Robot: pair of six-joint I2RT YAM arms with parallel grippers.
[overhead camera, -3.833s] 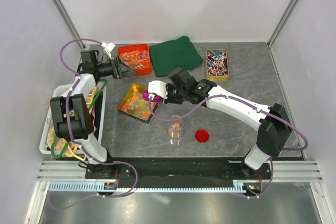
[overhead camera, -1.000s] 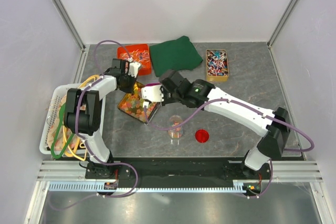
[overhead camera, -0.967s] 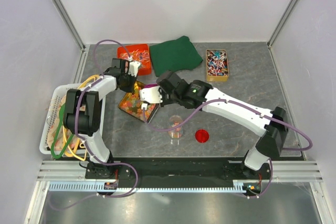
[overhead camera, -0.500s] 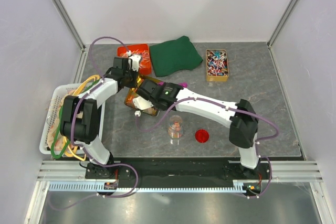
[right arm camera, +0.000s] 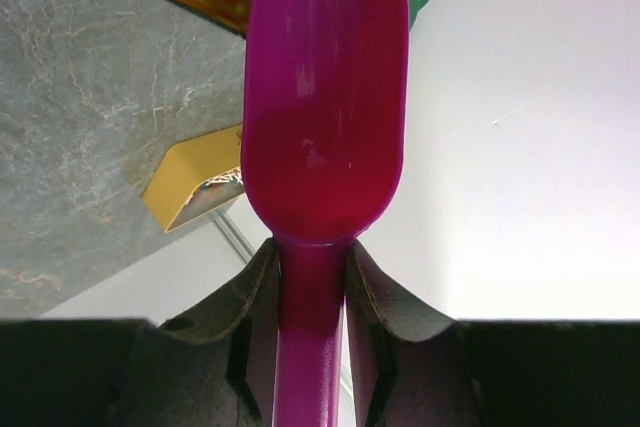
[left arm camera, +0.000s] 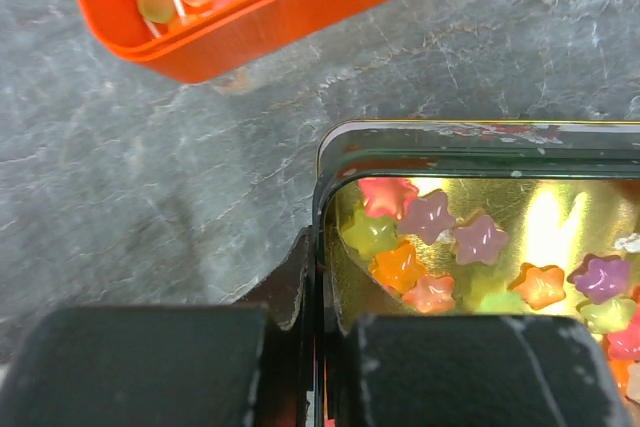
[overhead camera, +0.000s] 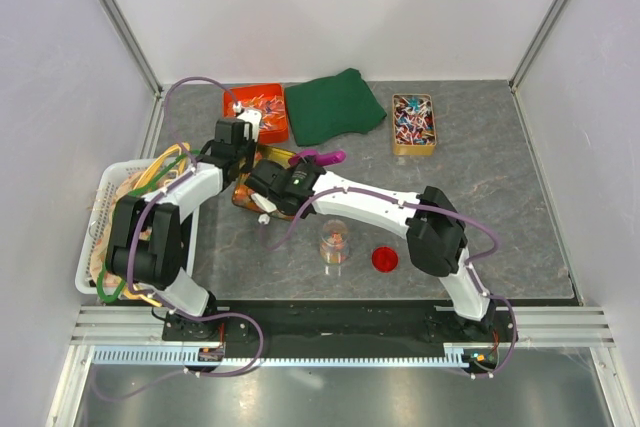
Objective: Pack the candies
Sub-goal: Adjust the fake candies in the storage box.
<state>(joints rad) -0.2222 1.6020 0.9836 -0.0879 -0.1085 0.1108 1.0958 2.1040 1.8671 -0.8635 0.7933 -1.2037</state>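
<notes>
The candies (left arm camera: 432, 247) are small star-shaped gummies in orange, pink, green and purple, lying in a gold tin (left arm camera: 322, 197). My left gripper (left arm camera: 325, 332) is shut on the tin's rim, one finger inside and one outside; the top view also shows this left gripper (overhead camera: 243, 154) at the tin (overhead camera: 252, 185). My right gripper (right arm camera: 311, 287) is shut on the handle of a purple scoop (right arm camera: 325, 97), whose bowl looks empty. Seen from above, the right gripper (overhead camera: 297, 170) sits over the tin and hides most of it, with the scoop (overhead camera: 320, 158) sticking out to the right. A clear cup (overhead camera: 335, 245) holds a few candies.
A red lid (overhead camera: 385, 259) lies right of the cup. An orange tray (overhead camera: 258, 112) of lollipops, a green cloth (overhead camera: 335, 105) and a box of twist-wrapped sweets (overhead camera: 413, 124) line the back. A white basket (overhead camera: 105, 237) stands at the left edge.
My right wrist has moved left across the tin and turned, so the scoop now points up and right. The left gripper has come down and closed on the tin's rim.
</notes>
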